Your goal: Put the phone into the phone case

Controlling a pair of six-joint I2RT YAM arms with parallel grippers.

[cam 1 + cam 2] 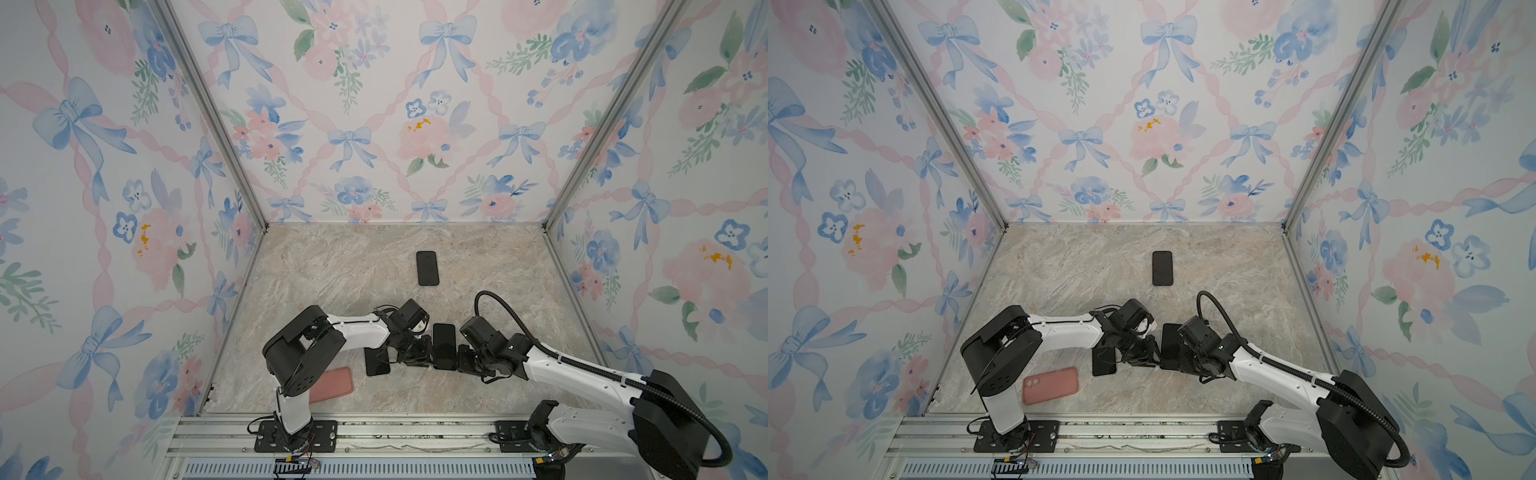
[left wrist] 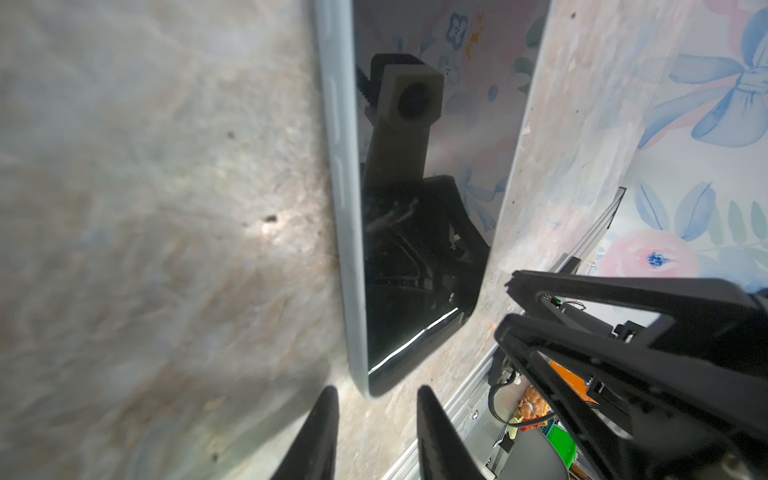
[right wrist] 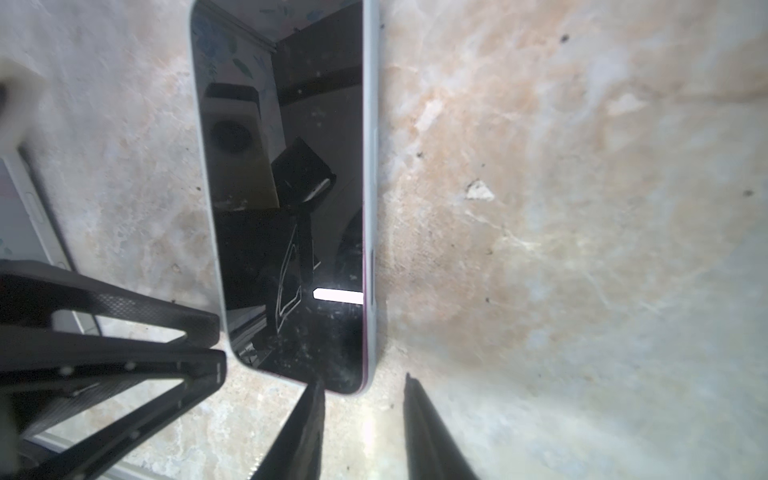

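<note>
Both grippers have their jaws spread, nothing grabbed: the left gripper [image 2: 377, 392] and right gripper [image 3: 363, 380] flank the black phone [image 1: 444, 347], which lies flat, screen up, on the marble table [image 1: 332, 270]. The pink phone case [image 1: 1050, 384] is off by the left arm's base, not touching the phone.

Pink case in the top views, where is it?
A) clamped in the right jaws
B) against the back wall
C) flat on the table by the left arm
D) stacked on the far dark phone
C: the pink case lies flat on the table near its front edge, right beside the left arm, with nothing gripping it.
</note>
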